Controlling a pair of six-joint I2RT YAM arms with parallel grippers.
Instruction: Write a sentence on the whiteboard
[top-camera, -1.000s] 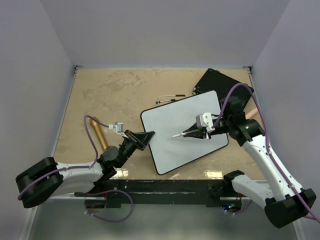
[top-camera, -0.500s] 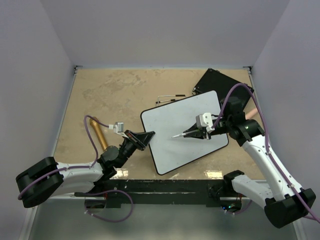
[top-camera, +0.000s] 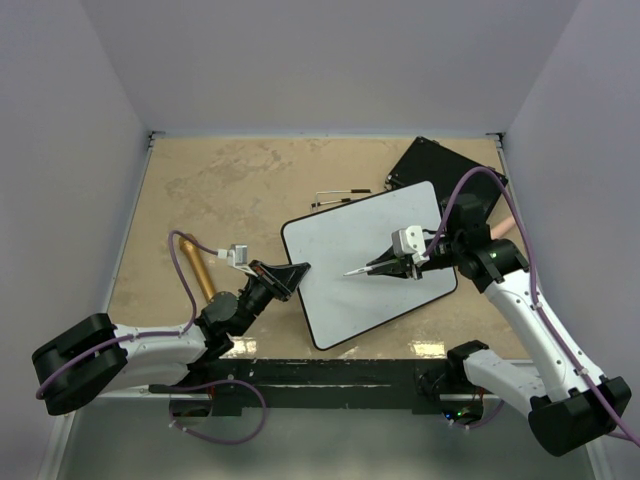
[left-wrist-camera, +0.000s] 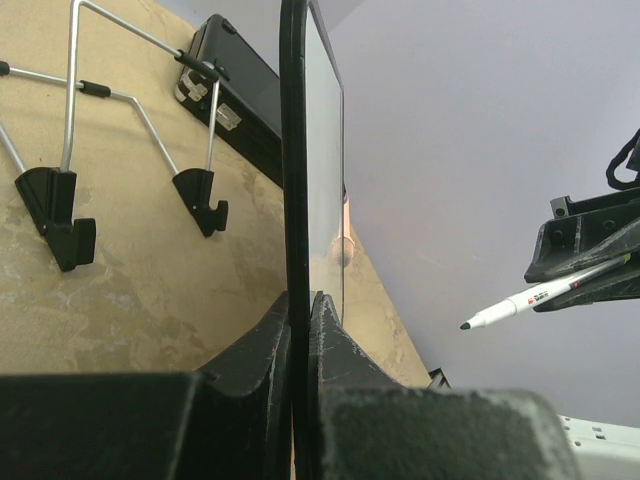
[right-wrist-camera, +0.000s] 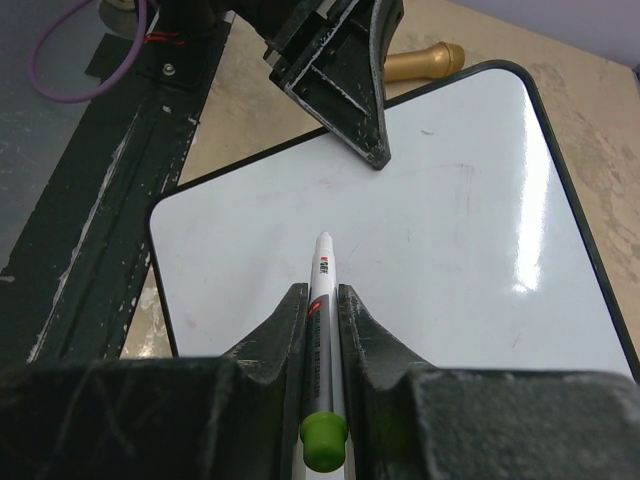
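The whiteboard (top-camera: 372, 268) is held slanted above the middle of the table, and its surface is blank. My left gripper (top-camera: 297, 270) is shut on its left edge; in the left wrist view the thin black frame (left-wrist-camera: 292, 150) runs between the fingers (left-wrist-camera: 262, 340). My right gripper (top-camera: 386, 266) is shut on a white marker (top-camera: 360, 270) with a green end, held over the board and pointing left. The marker (right-wrist-camera: 322, 275) sits between the right fingers above the whiteboard (right-wrist-camera: 460, 250). From the left wrist, the marker's dark tip (left-wrist-camera: 466, 325) hangs apart from the board face.
A flat black case (top-camera: 440, 165) lies at the back right, partly under the whiteboard. A wire stand (top-camera: 335, 197) with black feet (left-wrist-camera: 58, 208) sits behind the board. A gold cylinder (top-camera: 197, 270) lies at the left, a pinkish object (top-camera: 503, 225) at the right. A black rail (top-camera: 330, 372) lines the near edge.
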